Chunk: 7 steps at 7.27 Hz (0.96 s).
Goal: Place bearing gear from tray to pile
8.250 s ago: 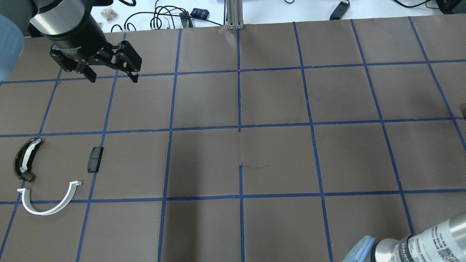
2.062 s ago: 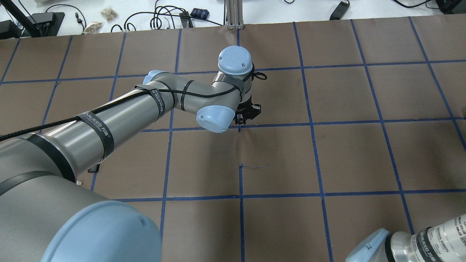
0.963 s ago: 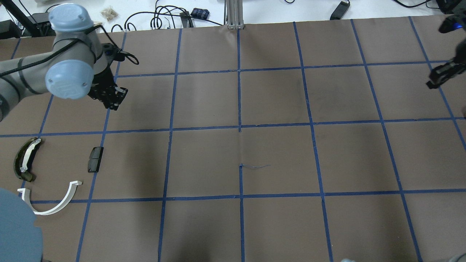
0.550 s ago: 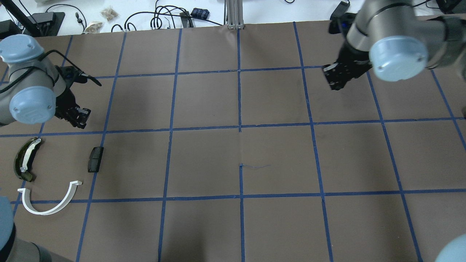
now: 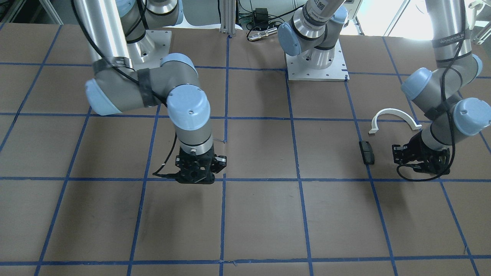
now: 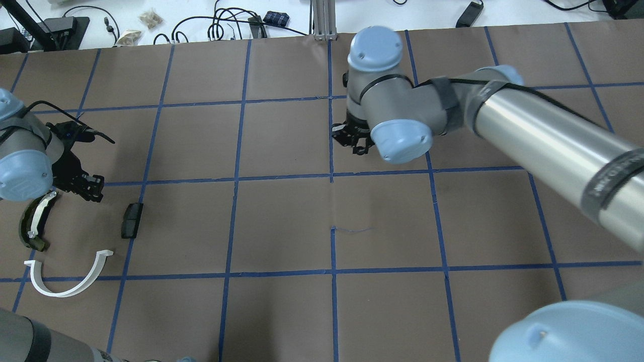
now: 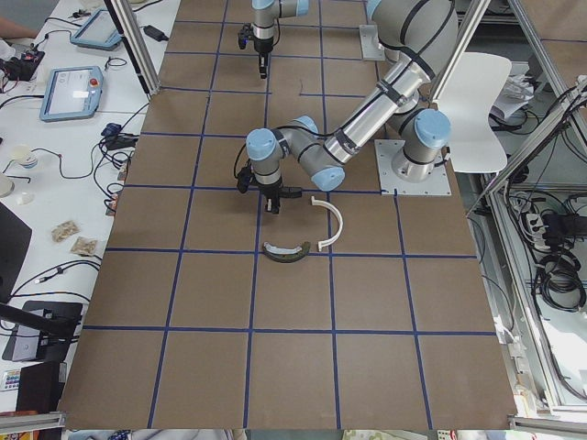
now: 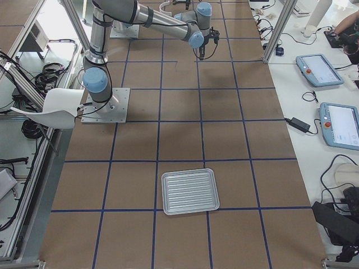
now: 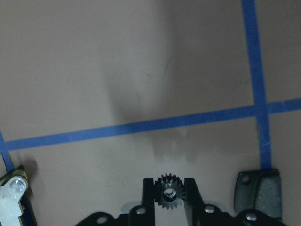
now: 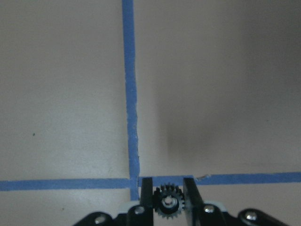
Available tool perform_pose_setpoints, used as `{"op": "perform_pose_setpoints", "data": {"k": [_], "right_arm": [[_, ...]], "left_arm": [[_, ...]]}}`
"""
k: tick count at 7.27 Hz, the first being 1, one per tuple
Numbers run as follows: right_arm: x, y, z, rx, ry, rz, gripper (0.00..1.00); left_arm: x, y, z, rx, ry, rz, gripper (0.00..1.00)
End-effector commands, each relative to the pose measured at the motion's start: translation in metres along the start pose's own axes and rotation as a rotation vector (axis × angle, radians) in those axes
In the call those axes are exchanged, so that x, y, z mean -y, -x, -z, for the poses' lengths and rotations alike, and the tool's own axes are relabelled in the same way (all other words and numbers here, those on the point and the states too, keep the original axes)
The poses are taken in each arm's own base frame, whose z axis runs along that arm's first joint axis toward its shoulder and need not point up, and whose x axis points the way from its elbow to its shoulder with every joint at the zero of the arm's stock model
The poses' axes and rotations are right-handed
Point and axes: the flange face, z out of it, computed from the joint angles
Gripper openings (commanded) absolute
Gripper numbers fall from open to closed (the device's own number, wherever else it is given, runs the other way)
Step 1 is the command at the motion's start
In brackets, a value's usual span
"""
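Note:
My left gripper (image 6: 84, 184) is shut on a small black bearing gear (image 9: 168, 192) and hangs low over the table beside the pile. The pile is a dark olive curved piece with a white strip (image 6: 32, 225), a black rectangular block (image 6: 131, 220) and a white half-ring arc (image 6: 70, 280). In the left wrist view the block (image 9: 259, 193) is at lower right and the olive piece's end (image 9: 11, 197) at lower left. My right gripper (image 6: 351, 140) is shut on a second black gear (image 10: 168, 201) near the table's middle. The metal tray (image 8: 189, 191) shows no parts on it.
Brown paper with a blue tape grid covers the table (image 6: 282, 226). Cables and small devices lie along the far edge (image 6: 226, 22). The tray stands far off toward the right end, seen only in the exterior right view. My right arm (image 6: 528, 130) stretches across the right half.
My left gripper has moved nearer the pile, between the olive piece and the block. My right arm has swung in from the right toward the table's middle with its gripper.

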Motion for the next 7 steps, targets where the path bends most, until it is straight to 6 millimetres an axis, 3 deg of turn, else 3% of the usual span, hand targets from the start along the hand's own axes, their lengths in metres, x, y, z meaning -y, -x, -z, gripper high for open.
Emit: {"op": "perform_pose_setpoints", "data": {"k": [1,2,3,4,5,6,7], "right_arm": [[0.000,0.012,-0.020,0.003,-0.004,0.005,0.24],[0.000,0.012,-0.020,-0.001,-0.001,0.015,0.47],[0.000,0.013,-0.021,0.009,0.005,0.018,0.91],[0.006,0.015,-0.012,0.014,-0.008,0.034,1.00],[0.023,0.009,0.012,0.007,-0.026,0.027,1.00],[0.034,-0.004,0.064,-0.007,-0.026,0.037,1.00],[0.050,-0.044,0.105,-0.051,-0.022,-0.014,1.00]], "left_arm": [[0.008,0.004,0.012,0.028,-0.034,0.010,0.85],[0.019,0.006,0.035,0.046,-0.073,-0.001,0.91],[0.041,-0.029,0.070,0.020,-0.142,-0.069,0.95],[0.057,-0.067,0.097,0.009,-0.131,-0.121,0.95],[0.068,-0.094,0.111,0.014,-0.142,-0.098,0.96],[0.079,-0.126,0.111,0.000,-0.147,-0.071,0.96],[0.089,-0.177,0.113,-0.010,-0.159,-0.004,0.97]]}}
